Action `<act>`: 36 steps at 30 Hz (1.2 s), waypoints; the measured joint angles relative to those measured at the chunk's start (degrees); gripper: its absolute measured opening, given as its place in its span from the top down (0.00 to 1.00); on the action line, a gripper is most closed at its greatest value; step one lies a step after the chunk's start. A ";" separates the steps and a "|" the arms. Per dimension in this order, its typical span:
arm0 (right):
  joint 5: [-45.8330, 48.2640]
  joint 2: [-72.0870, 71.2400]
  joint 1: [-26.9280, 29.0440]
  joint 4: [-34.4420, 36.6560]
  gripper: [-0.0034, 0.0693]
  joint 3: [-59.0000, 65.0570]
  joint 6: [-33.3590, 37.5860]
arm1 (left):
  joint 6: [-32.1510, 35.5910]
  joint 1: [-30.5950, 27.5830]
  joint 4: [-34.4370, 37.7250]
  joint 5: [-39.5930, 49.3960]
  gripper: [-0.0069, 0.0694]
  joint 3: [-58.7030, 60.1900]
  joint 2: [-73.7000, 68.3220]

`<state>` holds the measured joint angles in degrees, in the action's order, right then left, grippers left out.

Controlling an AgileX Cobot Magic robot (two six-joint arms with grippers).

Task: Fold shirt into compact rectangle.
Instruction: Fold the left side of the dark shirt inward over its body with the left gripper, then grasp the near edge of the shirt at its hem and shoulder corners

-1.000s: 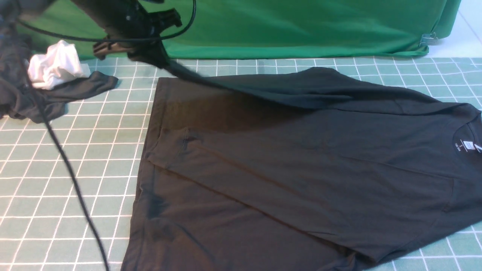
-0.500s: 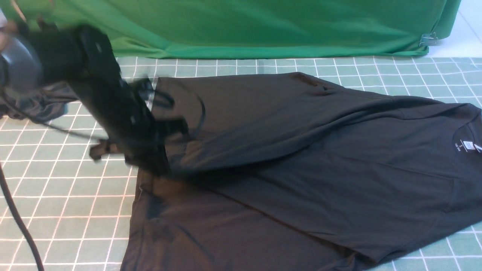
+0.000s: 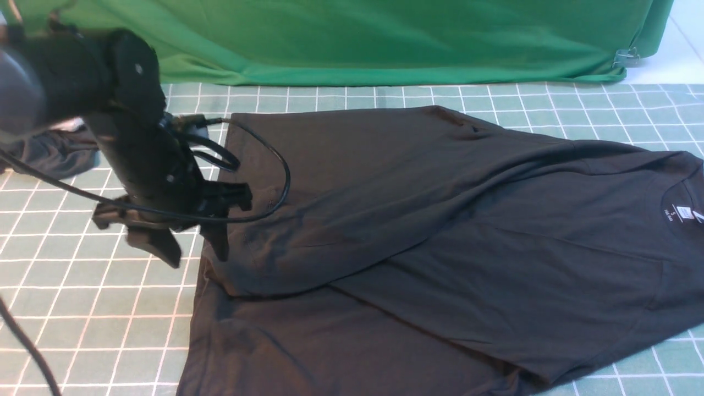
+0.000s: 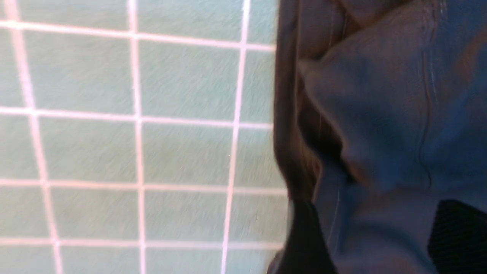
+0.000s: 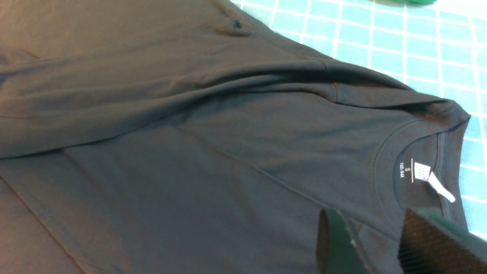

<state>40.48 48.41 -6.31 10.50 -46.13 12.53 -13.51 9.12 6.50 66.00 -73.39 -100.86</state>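
Green drape [image 3: 385,38] hangs along the far edge of the counter [image 3: 82,308], which is covered in a teal cloth with a white grid. Across it lies the shirt [image 3: 440,231], black and spread flat, its hem to the left and its collar with the white neck label [image 3: 683,212] at the right edge. One sleeve [image 3: 341,220] is folded over the body, running from the far shoulder down toward the left hem. The left pincer [image 3: 195,257] hangs at that left hem with its jaws apart, one finger over the bare grid and the other at the shirt's edge, gripping nothing. A black cable [image 3: 275,181] loops from its arm over the cloth. The right pincer [image 5: 371,217], seen only from its own wrist, hovers near the collar with its jaws apart and empty. A dark garment [image 3: 60,157] sits bunched at the far left.
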 joint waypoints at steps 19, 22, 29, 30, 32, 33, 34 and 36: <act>0.01 0.00 0.00 0.20 0.63 0.00 -0.49 | -1.01 0.00 6.77 -11.91 0.33 31.13 8.57; 0.01 0.00 0.00 0.20 0.63 0.00 -0.56 | 0.39 0.00 8.69 -12.49 0.36 31.88 8.64; -0.06 0.00 0.00 0.24 0.63 0.00 -0.60 | 0.81 0.00 12.02 -14.03 0.50 31.92 8.68; -0.09 0.00 0.00 0.24 0.63 0.00 -0.60 | 0.82 0.00 12.02 -14.34 0.52 31.92 8.68; -0.26 0.00 0.00 0.24 0.63 0.00 -0.67 | 0.87 0.00 12.02 -14.49 0.59 31.92 8.68; -0.40 0.00 0.00 0.24 0.63 0.00 -0.67 | 1.45 0.00 12.02 -14.34 0.64 31.95 8.68; -0.43 0.00 0.00 0.24 0.63 0.00 -0.73 | 1.89 0.00 12.02 -14.06 0.69 31.95 8.68; -0.38 0.00 0.00 0.24 0.63 0.00 -0.73 | 2.93 0.00 12.02 -13.59 0.77 31.95 8.68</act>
<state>40.10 48.41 -6.31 10.74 -46.13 11.80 -10.58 9.12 18.52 52.41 -41.44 -92.19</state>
